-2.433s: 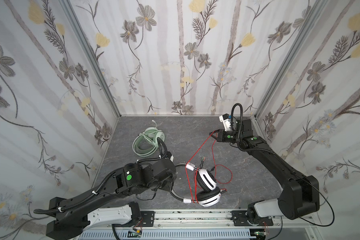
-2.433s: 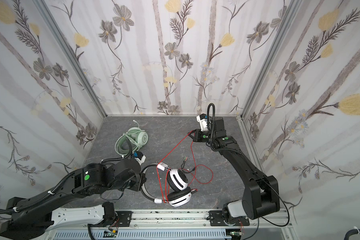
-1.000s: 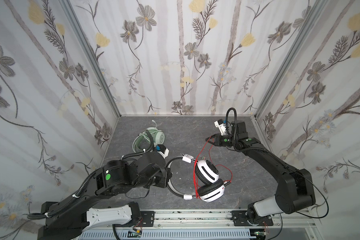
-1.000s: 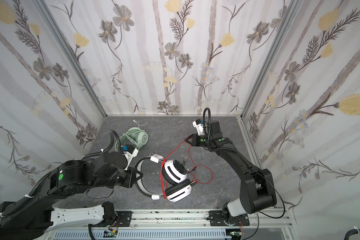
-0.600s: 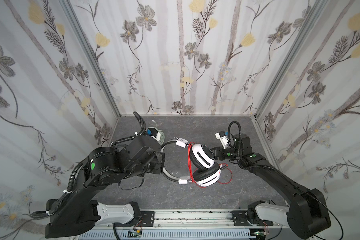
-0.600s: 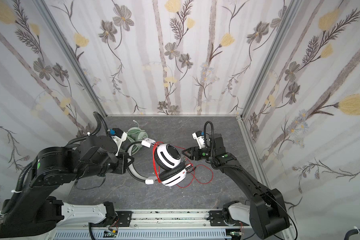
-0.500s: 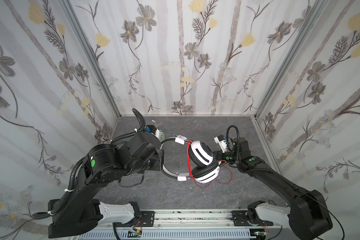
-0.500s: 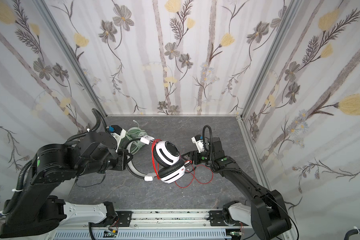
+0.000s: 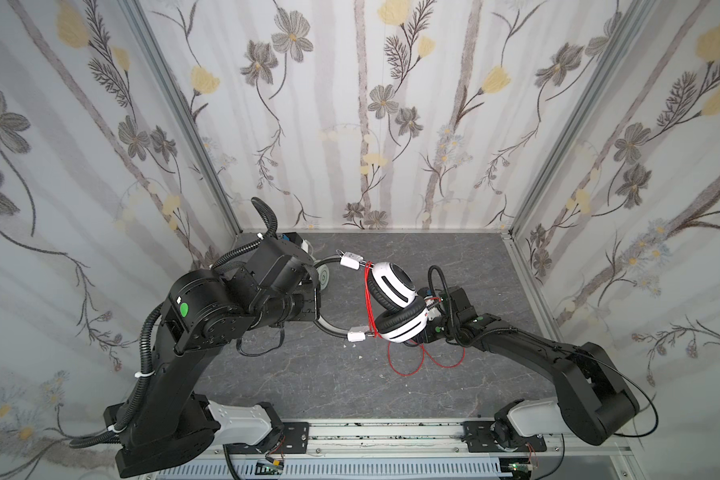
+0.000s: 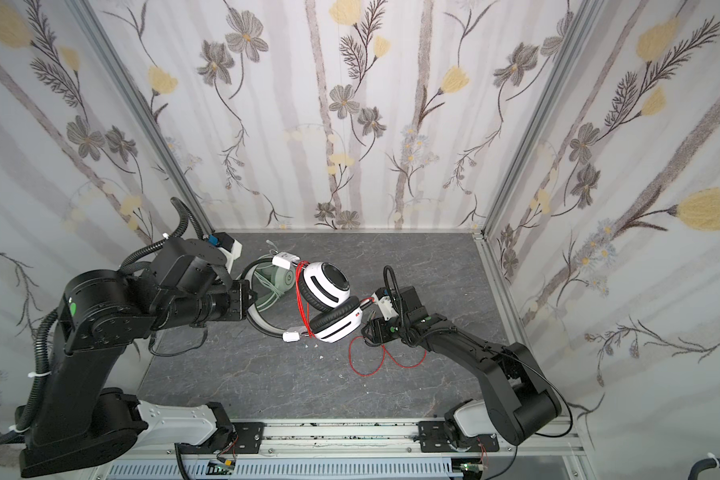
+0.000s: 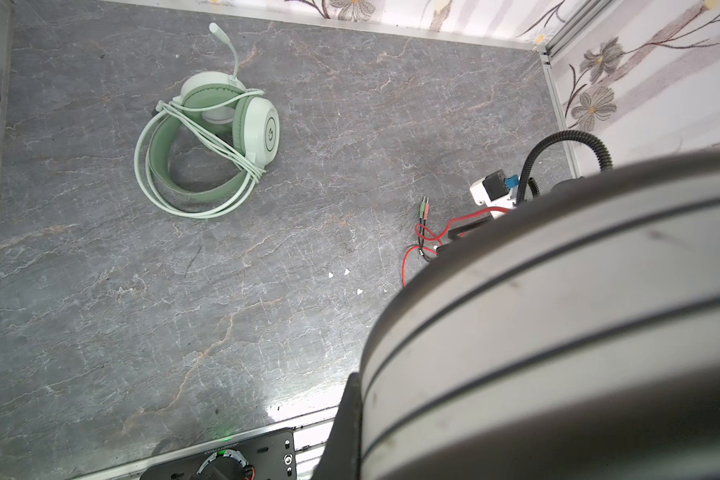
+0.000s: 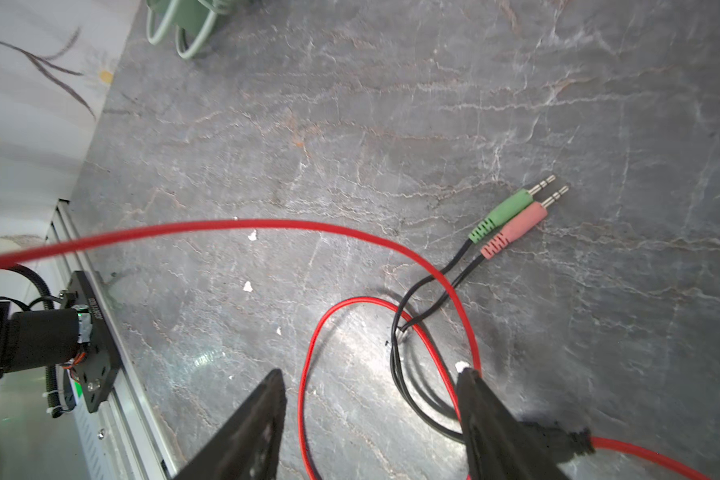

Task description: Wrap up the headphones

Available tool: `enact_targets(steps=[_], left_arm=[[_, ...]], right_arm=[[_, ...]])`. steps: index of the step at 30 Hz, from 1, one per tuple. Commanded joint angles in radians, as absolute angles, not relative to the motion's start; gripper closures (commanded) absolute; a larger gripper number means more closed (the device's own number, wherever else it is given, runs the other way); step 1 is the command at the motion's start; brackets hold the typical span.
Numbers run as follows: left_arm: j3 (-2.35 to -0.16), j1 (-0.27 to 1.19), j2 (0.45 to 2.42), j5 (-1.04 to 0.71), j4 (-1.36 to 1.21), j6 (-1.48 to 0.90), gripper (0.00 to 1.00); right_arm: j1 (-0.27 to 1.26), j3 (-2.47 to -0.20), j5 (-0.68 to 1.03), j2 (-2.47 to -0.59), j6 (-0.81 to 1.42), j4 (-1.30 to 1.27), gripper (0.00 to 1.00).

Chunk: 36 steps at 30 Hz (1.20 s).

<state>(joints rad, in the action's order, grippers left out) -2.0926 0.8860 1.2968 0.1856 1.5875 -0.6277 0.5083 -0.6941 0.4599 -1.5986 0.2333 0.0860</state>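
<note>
The white-and-black headphones (image 9: 391,286) (image 10: 325,286) hang in the air over the table's middle. My left gripper (image 9: 314,299) (image 10: 248,301) is shut on their headband (image 11: 558,311), which fills much of the left wrist view. Their red cable (image 9: 425,361) (image 10: 375,357) (image 12: 308,353) loops round the band beside the ear cups and falls in slack loops onto the table. My right gripper (image 10: 366,318) (image 12: 371,376) stands open just right of the lower ear cup, over those loops and gripping nothing. The mint green headphones (image 11: 208,141) (image 10: 275,282) lie at the back left, cable wound round them.
The cable's green and pink plugs (image 12: 512,216) lie on the grey marbled table (image 11: 267,291). A few white crumbs (image 11: 346,272) are scattered near the middle. Flowered walls close in three sides, and a metal rail (image 9: 371,436) runs along the front edge.
My left gripper has lifted the white-and-black headphones off the table and carried them back and up. My right gripper has opened, let go of the red cable and come down beside the ear cups.
</note>
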Motion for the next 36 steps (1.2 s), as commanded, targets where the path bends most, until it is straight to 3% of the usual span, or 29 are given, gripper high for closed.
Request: enact_targets(steps=[1,10,14,18,19,21,22,28,36], left_arm=[[-2.103,0.87,1.305,0.152,1.547,-0.612,1.0],[-2.147,0.802,1.343,0.102,1.553,-0.576,1.0],[-2.169,0.766,1.354,0.077,1.557,-0.569,1.0],[-2.192,0.726,1.358,0.047,1.558,-0.562,1.0],[-2.195,0.716,1.359,0.038,1.557,-0.56,1.0],[-2.193,0.703,1.358,0.029,1.558,-0.557,1.0],[-2.189,0.696,1.357,0.029,1.561,-0.556,1.0],[-2.137,0.617,1.327,0.022,1.515,-0.549,1.0],[-2.123,0.446,1.346,-0.139,1.386,-0.559,1.0]], right_arm=[[0.527,-0.731,0.437,-1.66,0.166,0.075,0.36],[0.576,-0.928,0.308,-1.844,0.07,0.169,0.37],[0.596,-1.005,0.289,-1.96,0.03,0.211,0.47],[0.603,-1.036,0.267,-2.002,0.008,0.232,0.49],[0.603,-1.04,0.264,-2.005,0.004,0.234,0.55],[0.604,-1.043,0.264,-2.008,-0.004,0.242,0.91],[0.604,-1.041,0.265,-2.002,-0.004,0.245,1.0],[0.631,-0.971,0.234,-1.853,0.051,0.252,1.0],[0.734,-0.808,0.203,-1.625,0.208,0.222,1.0]])
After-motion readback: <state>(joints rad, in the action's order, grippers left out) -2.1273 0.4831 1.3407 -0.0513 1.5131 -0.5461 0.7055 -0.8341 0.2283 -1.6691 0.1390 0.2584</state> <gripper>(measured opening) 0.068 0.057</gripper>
